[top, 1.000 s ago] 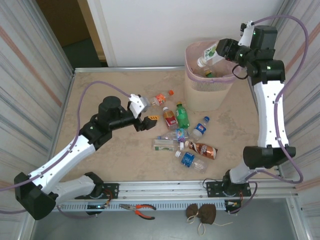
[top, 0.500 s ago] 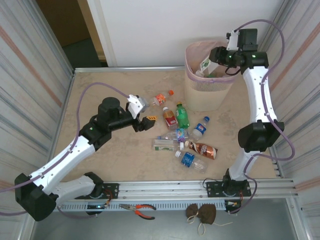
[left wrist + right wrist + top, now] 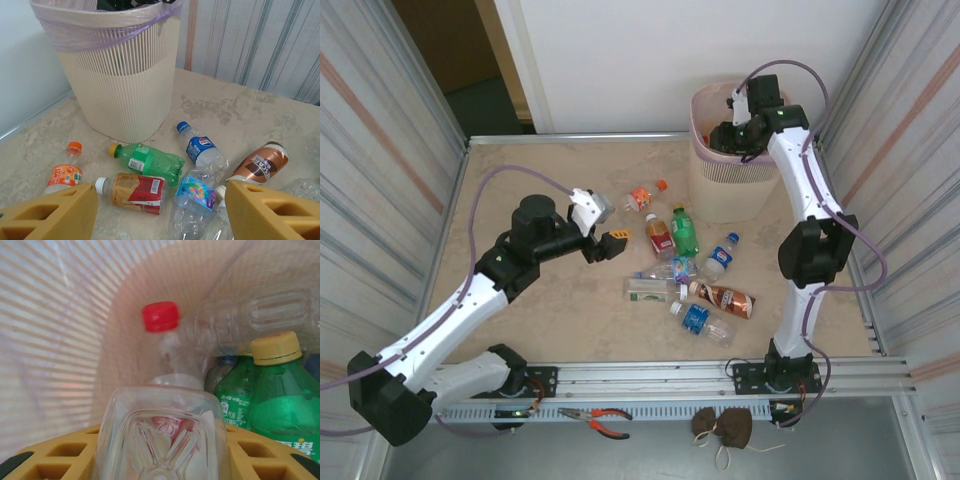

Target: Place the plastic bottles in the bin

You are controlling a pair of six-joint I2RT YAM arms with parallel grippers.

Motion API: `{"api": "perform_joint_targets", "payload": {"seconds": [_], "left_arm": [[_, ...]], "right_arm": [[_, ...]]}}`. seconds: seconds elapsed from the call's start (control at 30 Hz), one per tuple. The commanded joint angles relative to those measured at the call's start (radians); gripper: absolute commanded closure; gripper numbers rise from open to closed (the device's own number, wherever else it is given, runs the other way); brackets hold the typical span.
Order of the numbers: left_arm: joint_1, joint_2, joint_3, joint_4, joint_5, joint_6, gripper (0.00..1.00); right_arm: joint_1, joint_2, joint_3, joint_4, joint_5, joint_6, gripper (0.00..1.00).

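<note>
A: Broad beige tabletop [image 3: 520,170], and on its far right side stands the ribbed bin [image 3: 720,195] with a pink liner.

B: The right gripper [image 3: 728,136] is down in the bin's mouth. Its fingers pinch a clear bottle [image 3: 159,435], base toward the wrist camera, white cap at the far end.

A: Beside it in the bin sits a yellow-capped green bottle [image 3: 272,405].

B: The left gripper [image 3: 605,222] hangs over mid-tabletop, fingers spread wide with nothing between them.

A: Ahead of it is a loose cluster near the bin's foot: an orange bottle [image 3: 62,176], a red-label bottle [image 3: 137,192], a green bottle [image 3: 150,161], a blue-label bottle [image 3: 202,150] and a brown bottle [image 3: 257,165].

B: Red-handled pliers [image 3: 600,417] lie on the near rail.
</note>
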Motion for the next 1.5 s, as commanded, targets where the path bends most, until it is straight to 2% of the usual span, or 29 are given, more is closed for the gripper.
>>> {"api": "perform_joint_targets", "payload": {"seconds": [0.0, 0.37, 0.5, 0.67, 0.97, 1.23, 1.47], "left_arm": [[0.008, -0.03, -0.013, 0.007, 0.008, -0.011, 0.32], [0.011, -0.034, -0.02, 0.006, 0.002, -0.014, 0.32], [0.015, -0.03, -0.017, 0.007, 0.003, -0.011, 0.32], [0.017, -0.019, -0.014, 0.012, 0.005, -0.01, 0.32], [0.016, 0.033, 0.007, 0.011, 0.002, 0.002, 0.32], [0.039, 0.192, 0.114, -0.105, -0.04, 0.086, 0.32], [0.107, 0.406, 0.271, -0.218, -0.025, 0.173, 0.33]], "right_arm": [[0.006, 0.071, -0.005, -0.064, 0.022, -0.029, 0.58], [0.012, 0.143, 0.044, -0.115, 0.071, -0.043, 0.51], [0.01, 0.107, 0.097, -0.129, 0.059, -0.036, 0.4], [0.005, 0.061, 0.173, -0.159, 0.054, -0.019, 0.32], [0.004, -0.057, 0.178, -0.16, 0.051, 0.01, 0.3], [-0.01, -0.161, 0.174, -0.182, 0.108, 0.035, 0.3], [-0.071, -0.295, 0.11, -0.169, 0.106, 0.061, 0.3]]}}
